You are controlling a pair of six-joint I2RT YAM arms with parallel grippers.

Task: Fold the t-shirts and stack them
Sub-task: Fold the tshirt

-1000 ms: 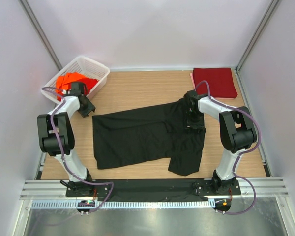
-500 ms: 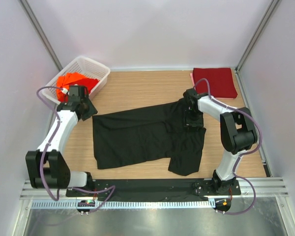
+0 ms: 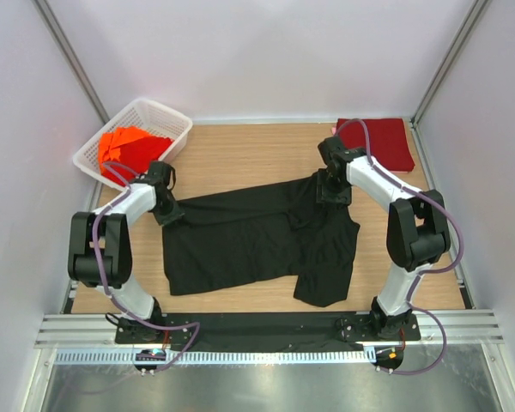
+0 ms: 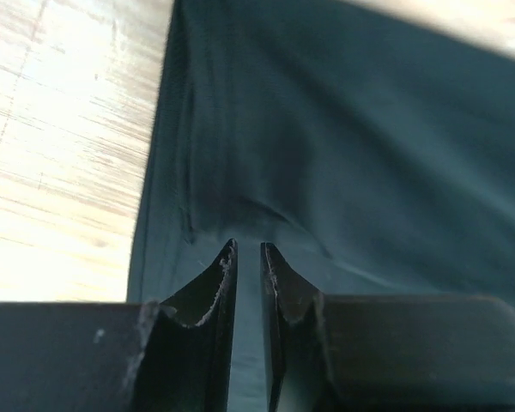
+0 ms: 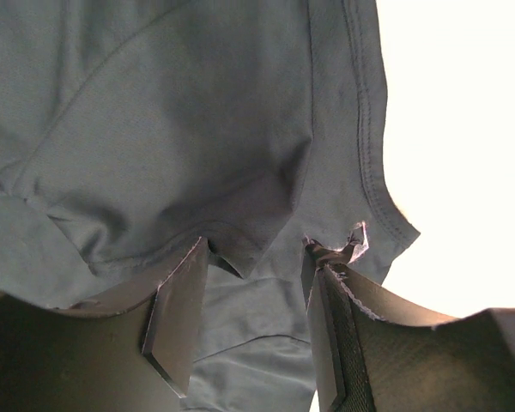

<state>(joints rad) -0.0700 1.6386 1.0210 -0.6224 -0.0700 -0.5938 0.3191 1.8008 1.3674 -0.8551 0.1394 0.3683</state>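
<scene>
The black t-shirt [image 3: 249, 240] lies spread out on the wooden table. My left gripper [image 3: 170, 213] is at its far left corner. In the left wrist view the left gripper [image 4: 248, 246] has its jaws almost together, and the dark cloth [image 4: 343, 129] puckers at their tips. My right gripper [image 3: 333, 190] is just above the shirt's far right part. There the right gripper [image 5: 257, 245] stands open, astride a fold of the black cloth [image 5: 154, 112] near a hemmed edge. A folded dark red t-shirt [image 3: 378, 142] lies at the far right corner. Orange-red t-shirts [image 3: 127, 148] lie in the basket.
The white lattice basket [image 3: 167, 116] stands at the far left corner, just beyond my left arm. Bare wood [image 3: 240, 159] runs between the basket and the dark red shirt. White walls enclose the table on three sides.
My left arm has swung from beside the basket to the black shirt's far left corner and its jaws have narrowed. My right gripper has lifted and moved a little farther away above the shirt.
</scene>
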